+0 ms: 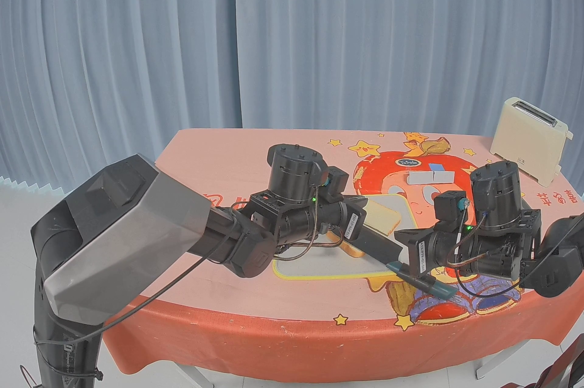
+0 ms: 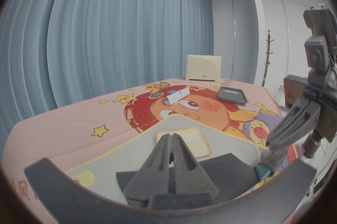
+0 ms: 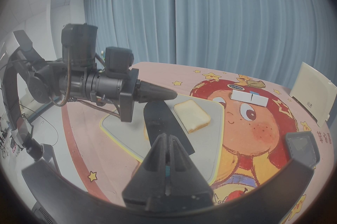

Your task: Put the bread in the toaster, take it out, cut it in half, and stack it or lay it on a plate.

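**Knife across the board, slice beside it**

On the left, the left gripper (image 2: 171,140) hangs low over the grey cutting board (image 1: 316,269), its fingers pressed together. Just past its tips the bread (image 1: 380,217) lies flat on the far part of the board. The black blade of the knife (image 1: 377,246) stretches over the board beside the slice. A pale scrap at the blade's edge may be more bread, though I can't tell from here. The right gripper (image 3: 167,151) is shut just above the knife's teal handle. Further right sits a dark tray (image 2: 231,94), and the cream toaster (image 1: 528,140) stands at the far corner of the table (image 1: 243,164).
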